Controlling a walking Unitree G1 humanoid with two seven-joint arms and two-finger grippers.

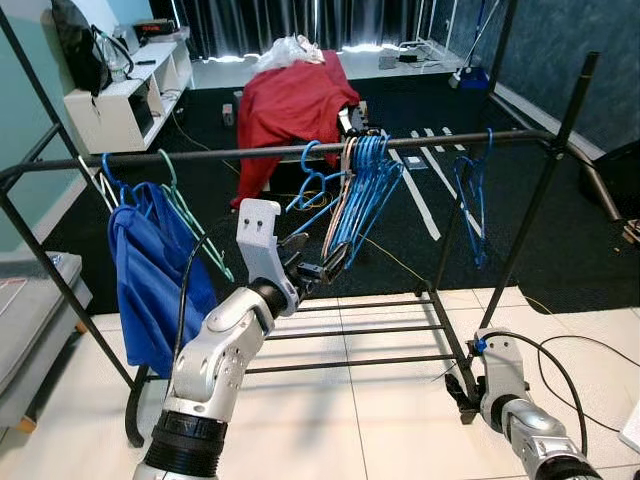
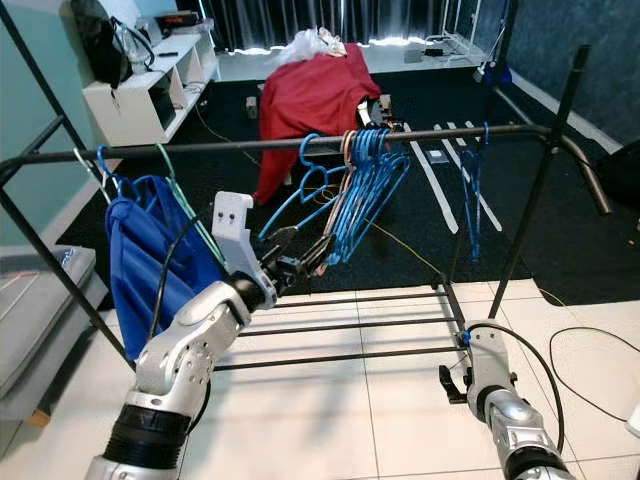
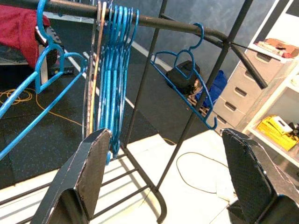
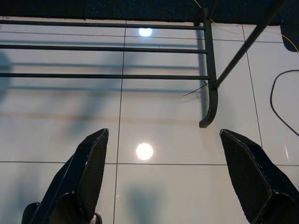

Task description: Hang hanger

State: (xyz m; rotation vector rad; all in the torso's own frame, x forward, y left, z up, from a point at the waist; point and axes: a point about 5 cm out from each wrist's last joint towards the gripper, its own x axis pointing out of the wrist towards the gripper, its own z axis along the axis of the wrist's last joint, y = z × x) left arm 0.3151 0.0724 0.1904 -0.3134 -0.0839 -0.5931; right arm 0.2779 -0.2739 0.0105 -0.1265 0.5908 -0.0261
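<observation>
A black clothes rail (image 1: 200, 156) runs across in front of me. On it hang a tight bunch of blue hangers (image 1: 366, 188), one blue hanger (image 1: 313, 186) just left of the bunch, and another blue hanger (image 1: 470, 200) further right. My left gripper (image 1: 320, 262) is raised just below and in front of the bunch, open, with nothing between its fingers (image 3: 88, 177). In the left wrist view the bunch (image 3: 110, 79) hangs just beyond the fingertips. My right gripper (image 1: 468, 390) hangs low by the rack's foot (image 4: 210, 107), open and empty.
A blue garment (image 1: 150, 270) hangs at the rail's left end beside thin green and white hangers (image 1: 185, 215). The rack's lower bars (image 1: 350, 330) cross the tiled floor. Behind are a red cloth (image 1: 295, 100) and a white shelf (image 1: 120, 100). A black cable (image 1: 580, 360) lies at right.
</observation>
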